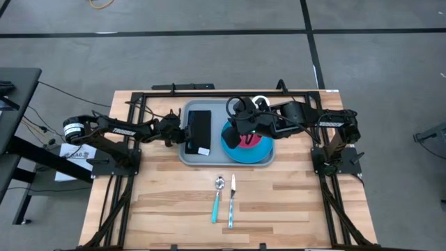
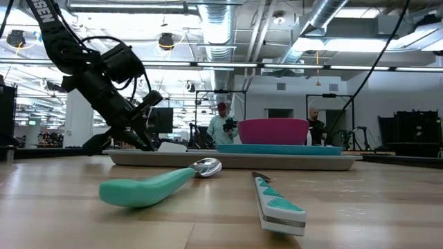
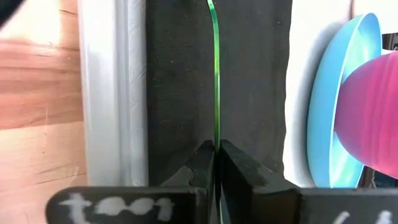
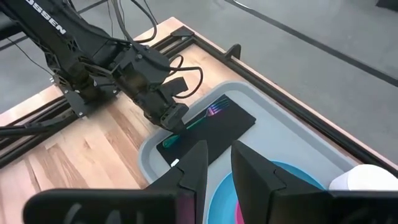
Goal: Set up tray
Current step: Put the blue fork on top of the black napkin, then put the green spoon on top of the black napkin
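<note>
The room is a wide workshop with exposed ducts and striplights, where two people [image 2: 223, 123] stand well beyond the table [image 1: 279, 202], a pale wood-plank top ringed by my black frame rails. On it, towards the far edge and between my two arms, lies the tray [image 1: 188, 157], and everything else I place from it: a black napkin [image 1: 200, 130] lies inside its left part, a blue plate [image 1: 245, 151] with a pink bowl [image 2: 274, 130] on it fills its right part, and a teal-handled spoon [image 1: 217, 201] and knife [image 1: 232, 202] wait on the bare wood nearer than the tray. I judge the step in hand to be laying the fork [image 4: 200, 119] on the napkin: my left gripper [image 3: 216, 155] is pinched on its thin green handle at the tray's left rim. My right gripper [image 4: 217, 163] hovers over the plate, parted and empty. Next I should let go, lift clear, then fetch the spoon or knife.
</note>
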